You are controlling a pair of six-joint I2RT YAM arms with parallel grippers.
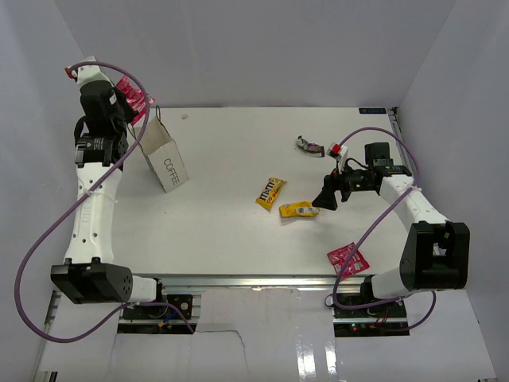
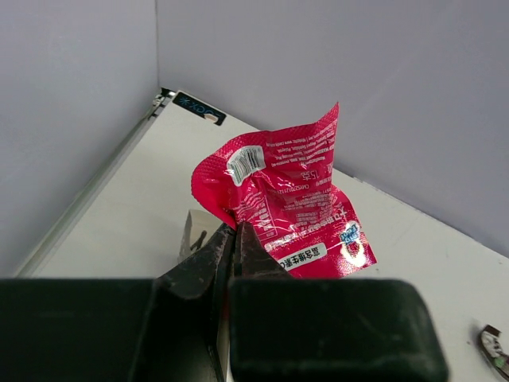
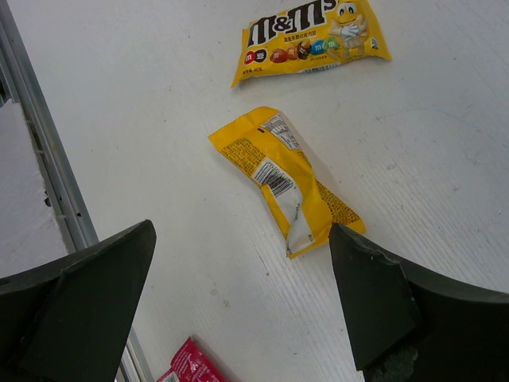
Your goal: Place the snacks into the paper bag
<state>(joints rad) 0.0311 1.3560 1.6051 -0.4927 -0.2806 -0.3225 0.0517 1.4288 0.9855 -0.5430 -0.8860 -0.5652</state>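
My left gripper [image 1: 127,107] is raised at the far left, just behind the white "COFFEE" paper bag [image 1: 165,159]. It is shut on a pink-red packet [image 1: 132,97]. In the left wrist view the jaws [image 2: 235,231] pinch the lower edge of that packet [image 2: 290,199], and a bit of the bag's rim [image 2: 189,231] shows below. My right gripper [image 1: 328,199] is open and low beside a yellow packet [image 1: 298,209]. In the right wrist view that packet [image 3: 286,179] lies just ahead of the open fingers [image 3: 241,231]. A yellow M&M's packet [image 1: 270,192] [image 3: 310,36] lies further left.
A second pink-red packet [image 1: 347,256] [image 3: 187,366] lies near the front right edge. A dark packet [image 1: 308,146] lies at the back right, also in the left wrist view [image 2: 495,346]. White walls close in the table at the back and sides.
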